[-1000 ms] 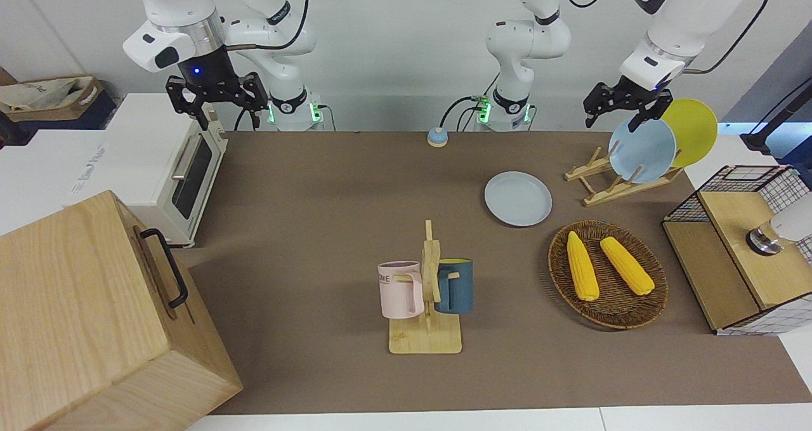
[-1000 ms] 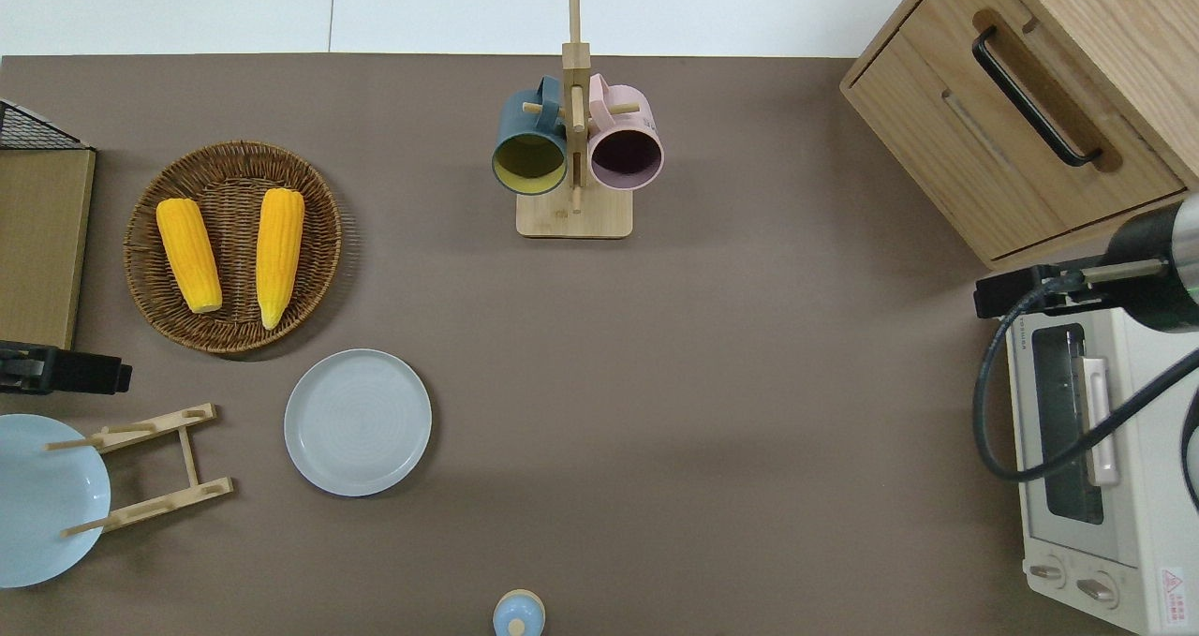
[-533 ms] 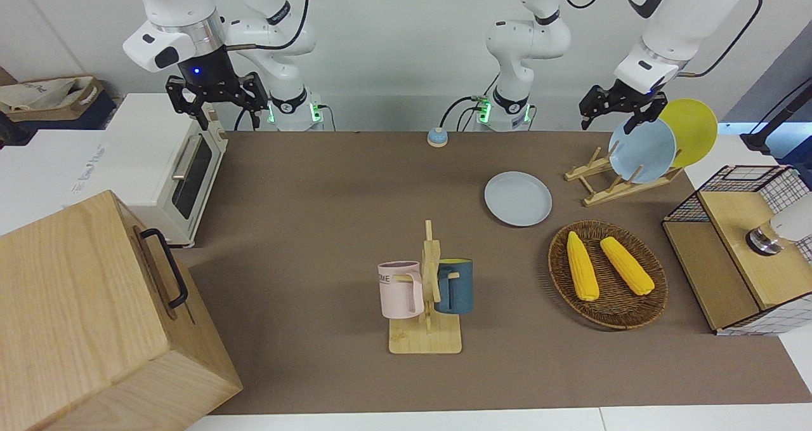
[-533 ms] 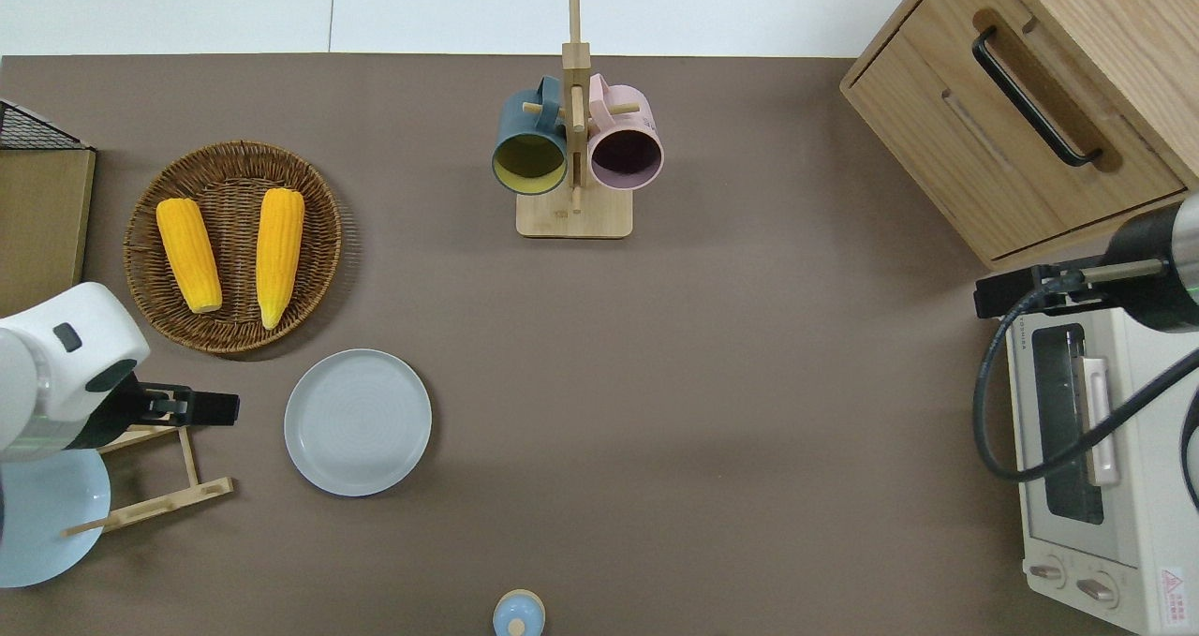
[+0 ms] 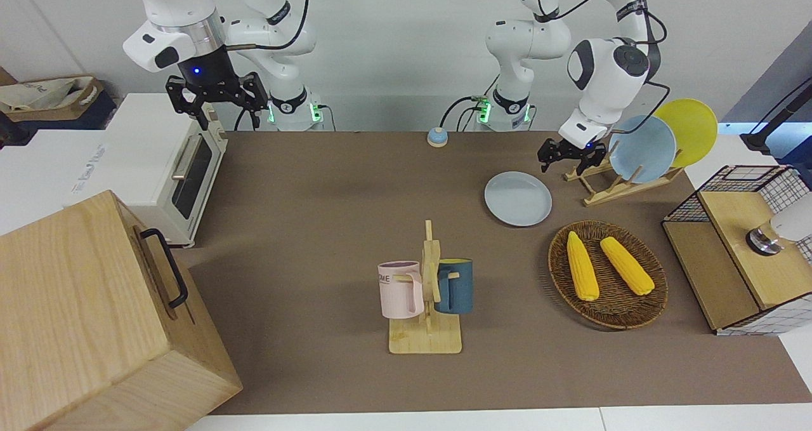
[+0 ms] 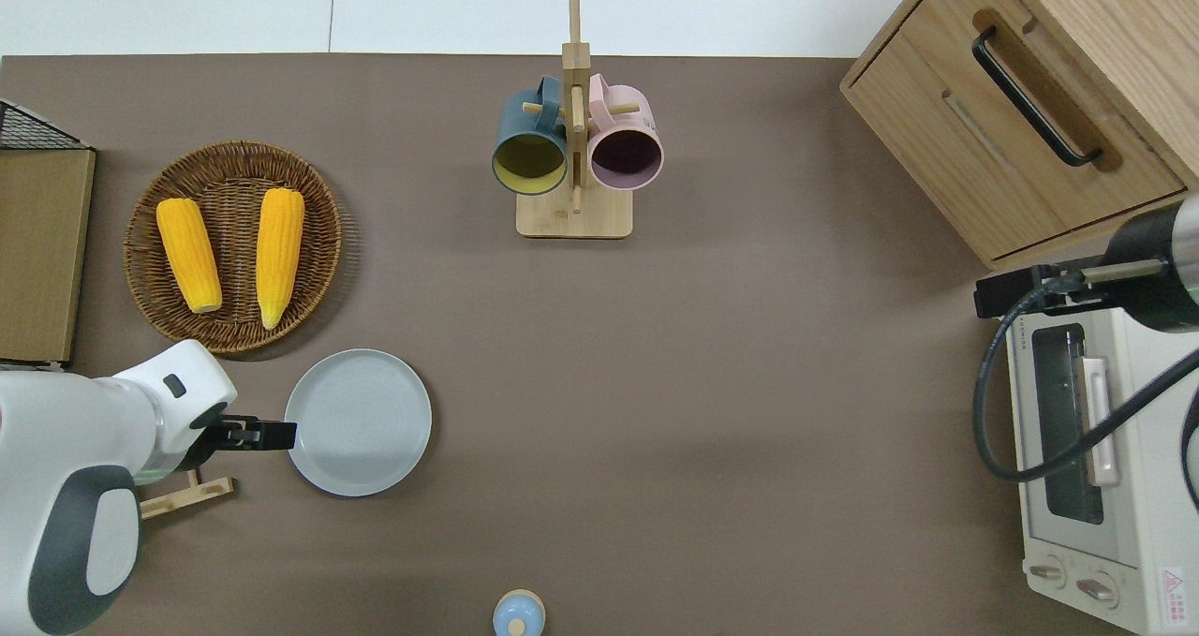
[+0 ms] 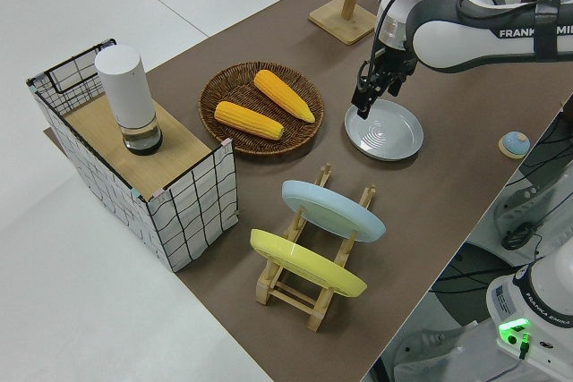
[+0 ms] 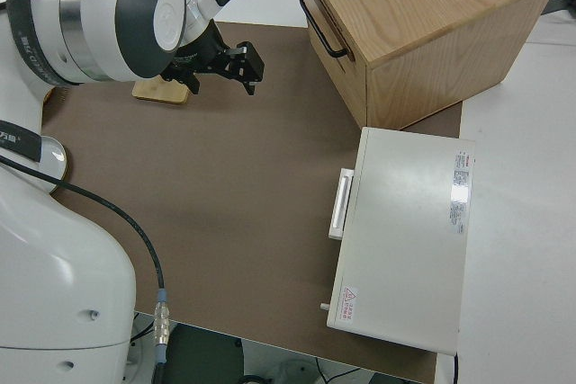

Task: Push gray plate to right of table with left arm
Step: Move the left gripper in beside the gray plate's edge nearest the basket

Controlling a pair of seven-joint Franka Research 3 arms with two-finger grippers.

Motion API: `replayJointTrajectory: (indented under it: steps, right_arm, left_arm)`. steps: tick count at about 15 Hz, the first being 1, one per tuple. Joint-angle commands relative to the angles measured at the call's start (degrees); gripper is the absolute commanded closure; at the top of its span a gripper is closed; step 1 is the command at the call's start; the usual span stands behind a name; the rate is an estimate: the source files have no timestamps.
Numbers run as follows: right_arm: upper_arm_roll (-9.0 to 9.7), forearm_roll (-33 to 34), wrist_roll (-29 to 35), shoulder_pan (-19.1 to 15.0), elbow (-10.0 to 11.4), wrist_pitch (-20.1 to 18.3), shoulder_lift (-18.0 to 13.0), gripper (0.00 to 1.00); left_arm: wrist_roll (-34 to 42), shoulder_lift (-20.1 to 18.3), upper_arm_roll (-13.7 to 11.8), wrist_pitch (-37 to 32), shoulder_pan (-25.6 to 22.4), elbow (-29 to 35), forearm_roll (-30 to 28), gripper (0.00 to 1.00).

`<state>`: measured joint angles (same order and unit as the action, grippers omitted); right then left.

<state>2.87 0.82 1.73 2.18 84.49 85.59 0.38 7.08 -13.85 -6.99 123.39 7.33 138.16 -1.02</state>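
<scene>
Since half a second ago our left end effector (image 6: 277, 433) has dropped from over the wooden plate rack (image 5: 609, 180) to well above the rim of the gray plate (image 6: 358, 421), on the side facing the left arm's end of the surface (image 6: 731, 355). In the overhead view its tip sits right at the plate's edge, but it does not touch. Its fingers are wide open.

The gray plate lies flat on the surface, in the half toward the left arm's end and closer to the robots' edge than to the opposite long edge. The wicker basket (image 6: 234, 245) with two corn cobs (image 6: 229, 252) lies just beside it, farther from the robots. The sky-blue plate (image 5: 642, 148) and yellow plate (image 5: 688, 131) stand in the rack.

Toward the right arm's end, the brown top is bare from the plate up to the toaster oven (image 6: 1091, 467). The mug stand (image 6: 573, 172) stands near the long edge opposite the robots, and a small blue bell (image 6: 518, 613) at the robots' edge.

The right arm is parked.
</scene>
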Motion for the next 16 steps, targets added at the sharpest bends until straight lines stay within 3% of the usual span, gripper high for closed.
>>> replayJointTrajectory:
  steps: [1, 3, 7, 13, 15, 16]
  right_arm:
    - [-0.06, -1.26, -0.06, -0.16, -0.29, -0.78, -0.20, 0.017]
    - [-0.06, -1.26, -0.06, -0.16, -0.29, -0.69, -0.20, 0.017]
    - [-0.06, -1.26, -0.06, -0.16, -0.29, -0.69, -0.20, 0.017]
    - [-0.06, -1.26, -0.06, -0.16, -0.29, -0.69, -0.20, 0.017]
    - [-0.06, -1.26, -0.06, -0.16, -0.29, -0.69, -0.20, 0.017]
    - [-0.06, -1.26, -0.06, -0.16, -0.29, -0.69, -0.20, 0.017]
  left_arm:
    - [-0.84, -1.89, -0.74, 9.38, 0.84, 8.95, -0.12, 0.01]
    - [-0.93, -0.40, -0.74, 13.53, 0.93, 11.25, -0.12, 0.01]
    - [-0.93, 2.59, -0.74, 14.50, 1.02, 11.34, -0.21, 0.01]
    - [-1.10, 6.37, -0.74, 17.84, 1.02, 11.17, -0.39, 0.09]
    - [-1.10, 7.16, -0.74, 18.55, 1.02, 11.08, -0.48, 0.17]
    - [-1.10, 7.25, -0.74, 18.55, 1.02, 10.99, -0.48, 0.28]
